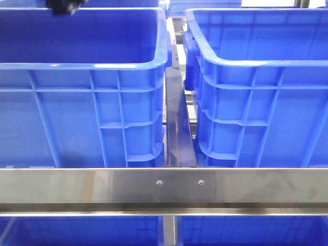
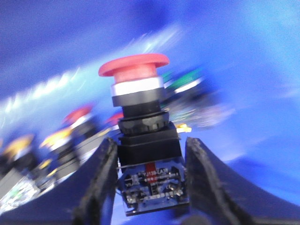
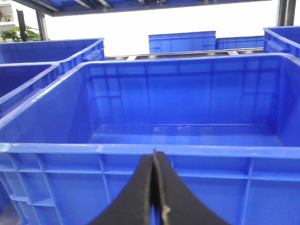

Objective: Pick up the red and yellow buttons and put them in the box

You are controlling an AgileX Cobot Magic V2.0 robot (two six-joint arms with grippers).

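In the left wrist view, my left gripper (image 2: 151, 140) is shut on the black body of a red button (image 2: 134, 65), a mushroom-capped push switch standing upright between the fingers. Behind it, blurred on the floor of a crate, lie yellow buttons (image 2: 18, 143) together with more red ones (image 2: 78, 112). In the front view only a dark part of the left arm (image 1: 62, 6) shows over the far rim of the darker left crate (image 1: 77, 65). My right gripper (image 3: 154, 152) is shut on nothing, just outside the near wall of the box (image 3: 70, 147), which is bare inside. The box (image 1: 256, 63) is the brighter crate on the right.
A green-capped button (image 2: 185, 80) lies beside the red ones. A steel rail (image 1: 164, 184) crosses in front of both crates, with a narrow gap and metal strip (image 1: 177, 128) between them. More blue crates (image 3: 183, 42) stand behind the box.
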